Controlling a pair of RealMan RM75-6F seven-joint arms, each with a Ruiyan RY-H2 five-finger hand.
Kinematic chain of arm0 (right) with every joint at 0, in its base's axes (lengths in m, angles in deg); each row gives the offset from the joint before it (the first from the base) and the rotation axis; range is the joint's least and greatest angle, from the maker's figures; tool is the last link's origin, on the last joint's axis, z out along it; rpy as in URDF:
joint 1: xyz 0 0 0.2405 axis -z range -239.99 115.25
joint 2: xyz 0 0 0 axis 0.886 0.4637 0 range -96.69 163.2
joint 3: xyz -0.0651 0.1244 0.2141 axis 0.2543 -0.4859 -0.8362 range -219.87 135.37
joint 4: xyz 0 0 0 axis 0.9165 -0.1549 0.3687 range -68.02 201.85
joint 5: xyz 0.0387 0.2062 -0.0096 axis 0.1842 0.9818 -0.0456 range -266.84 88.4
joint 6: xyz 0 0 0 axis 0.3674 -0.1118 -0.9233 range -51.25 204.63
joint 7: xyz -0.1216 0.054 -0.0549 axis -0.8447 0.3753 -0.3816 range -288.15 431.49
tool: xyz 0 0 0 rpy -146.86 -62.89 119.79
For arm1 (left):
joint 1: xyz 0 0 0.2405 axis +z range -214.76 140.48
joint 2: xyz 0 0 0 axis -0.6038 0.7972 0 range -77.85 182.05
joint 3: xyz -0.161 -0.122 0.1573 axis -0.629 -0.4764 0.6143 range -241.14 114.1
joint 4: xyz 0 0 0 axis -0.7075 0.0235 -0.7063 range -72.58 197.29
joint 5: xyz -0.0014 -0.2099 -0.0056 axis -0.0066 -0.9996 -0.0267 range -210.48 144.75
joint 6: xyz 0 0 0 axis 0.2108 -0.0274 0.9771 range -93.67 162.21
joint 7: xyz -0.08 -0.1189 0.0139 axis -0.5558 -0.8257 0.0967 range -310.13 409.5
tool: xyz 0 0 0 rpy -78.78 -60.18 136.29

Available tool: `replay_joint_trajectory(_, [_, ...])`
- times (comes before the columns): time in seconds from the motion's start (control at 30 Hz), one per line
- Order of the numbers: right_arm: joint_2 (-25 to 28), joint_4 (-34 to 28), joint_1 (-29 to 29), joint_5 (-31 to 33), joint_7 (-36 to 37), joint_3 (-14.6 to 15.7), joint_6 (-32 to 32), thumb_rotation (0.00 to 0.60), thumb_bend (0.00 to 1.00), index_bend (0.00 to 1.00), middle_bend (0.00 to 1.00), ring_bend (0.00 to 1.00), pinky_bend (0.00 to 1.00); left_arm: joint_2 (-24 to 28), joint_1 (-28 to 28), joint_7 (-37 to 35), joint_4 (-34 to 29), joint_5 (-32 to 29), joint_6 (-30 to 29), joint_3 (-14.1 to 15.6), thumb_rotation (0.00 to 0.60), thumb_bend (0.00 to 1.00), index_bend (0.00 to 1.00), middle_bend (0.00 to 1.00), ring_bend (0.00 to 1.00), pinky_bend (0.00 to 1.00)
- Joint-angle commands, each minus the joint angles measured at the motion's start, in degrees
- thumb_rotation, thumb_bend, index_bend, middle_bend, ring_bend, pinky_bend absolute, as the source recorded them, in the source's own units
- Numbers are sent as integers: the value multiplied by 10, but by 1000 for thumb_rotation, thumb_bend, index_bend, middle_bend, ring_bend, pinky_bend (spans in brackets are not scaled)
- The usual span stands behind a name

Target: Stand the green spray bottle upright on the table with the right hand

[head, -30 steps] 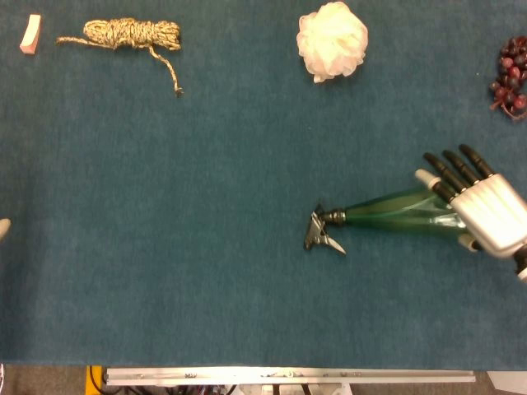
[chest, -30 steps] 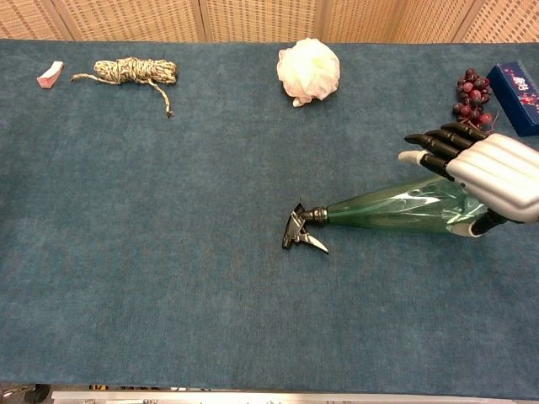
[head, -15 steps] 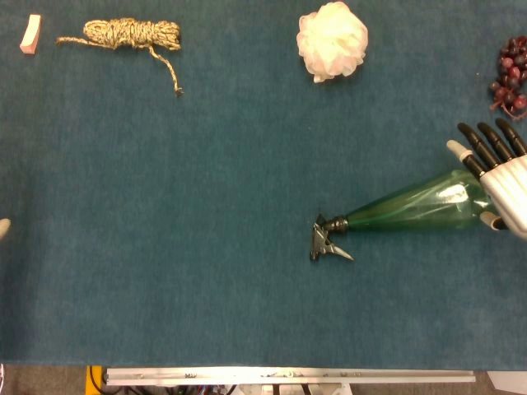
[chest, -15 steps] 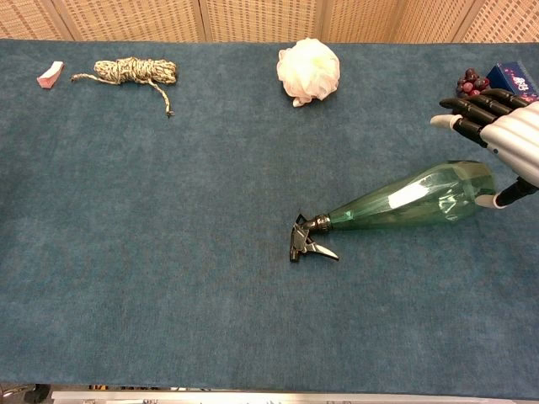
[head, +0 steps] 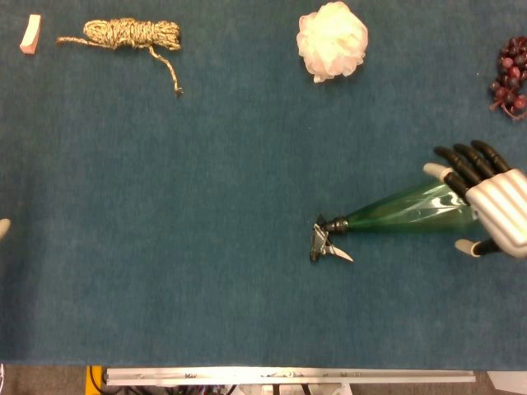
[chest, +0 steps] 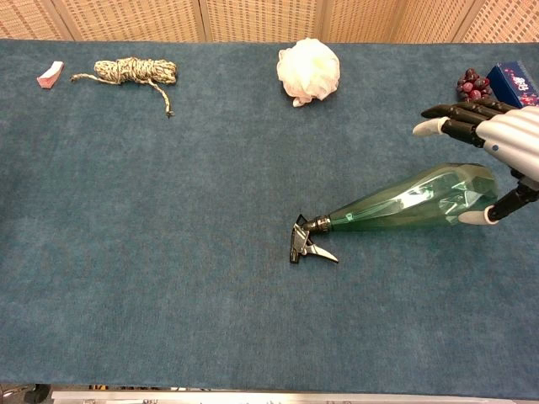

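Green spray bottle (head: pixel 408 212) lies on its side on the blue table (head: pixel 206 206) — trigger head (head: pixel 326 243) pointing toward the centre, wide base toward the table's right edge. The right hand (head: pixel 487 199) is spread around that base, dark fingers (chest: pixel 459 122) arched above it in the chest view and the thumb (chest: pixel 484 217) tucked beside its lower edge; whether anything presses the plastic cannot be told, and no firm grip shows. Half a second earlier the hand had slid out past the base; it has now come back over it, while the bottle, nudged a little a moment before that, has stayed put. Judged from this, a fresh grasp is being set up and the lift to upright is not yet begun. A white bath pouf (head: pixel 332 39) and coiled rope (head: pixel 132 34) sit well apart; only a fingertip of the left hand is in view.
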Motion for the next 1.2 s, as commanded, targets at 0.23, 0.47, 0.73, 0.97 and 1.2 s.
replay_joint_trajectory(0.23, [-65, -33, -51, 193, -188, -20, -63, 600, 0, 173, 87, 0, 44, 0, 0, 0, 0, 0, 0, 0, 600, 0, 0, 0, 0, 0])
replay_joint_trajectory(0.47, [-126, -14, -96, 295, -255, -32, -65, 600, 0, 173, 87, 0, 44, 0, 0, 0, 0, 0, 0, 0, 600, 0, 0, 0, 0, 0])
replay_joint_trajectory(0.73, [-163, 11, -126, 324, -262, -30, -68, 600, 0, 176, 137, 0, 53, 0, 0, 0, 0, 0, 0, 0, 600, 0, 0, 0, 0, 0])
replay_joint_trajectory(0.97, [-175, 25, -140, 327, -256, -22, -65, 600, 0, 217, 186, 44, 162, 0, 0, 0, 0, 0, 0, 0, 600, 0, 0, 0, 0, 0])
replay_joint_trajectory(1.2, [-182, 36, -150, 335, -250, -15, -63, 600, 0, 257, 250, 100, 185, 0, 0, 0, 0, 0, 0, 0, 600, 0, 0, 0, 0, 0])
